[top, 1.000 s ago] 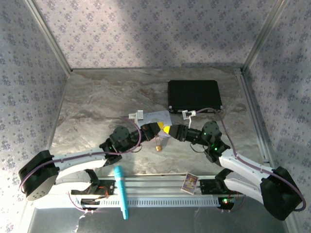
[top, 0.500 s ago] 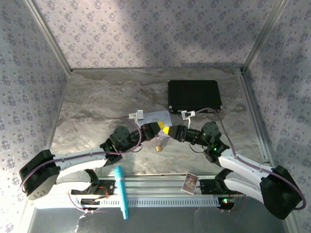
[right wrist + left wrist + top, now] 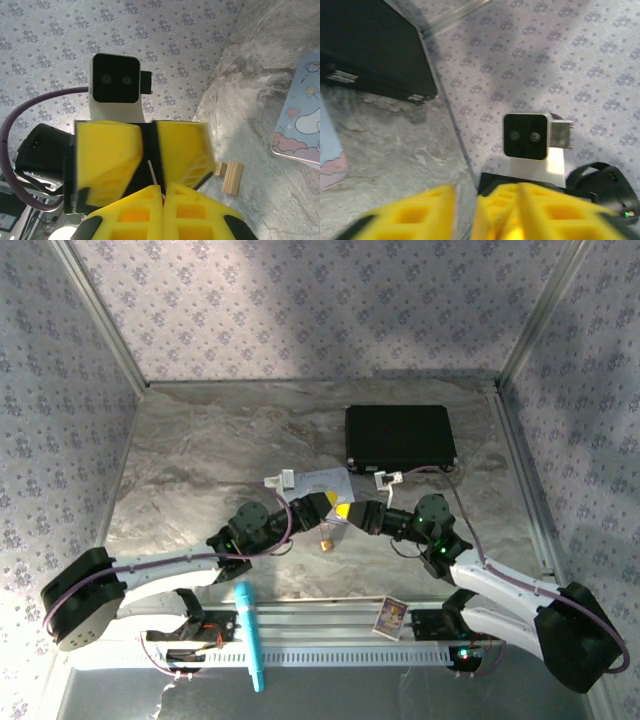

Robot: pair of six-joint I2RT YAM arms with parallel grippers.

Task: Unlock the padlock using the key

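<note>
Task at mid-course. My right gripper [image 3: 163, 191] has its fingers pressed together on the key [image 3: 154, 178], whose thin silvery end stands out from the tips toward my left gripper [image 3: 150, 150], its fingers spread with nothing seen between them. The padlock [image 3: 326, 539] lies just below the two meeting grippers, too small to tell whether its shackle is sprung or whether it rests on the table [image 3: 200, 460]. I judge the key fetched, with insertion and turning left to do.
</note>
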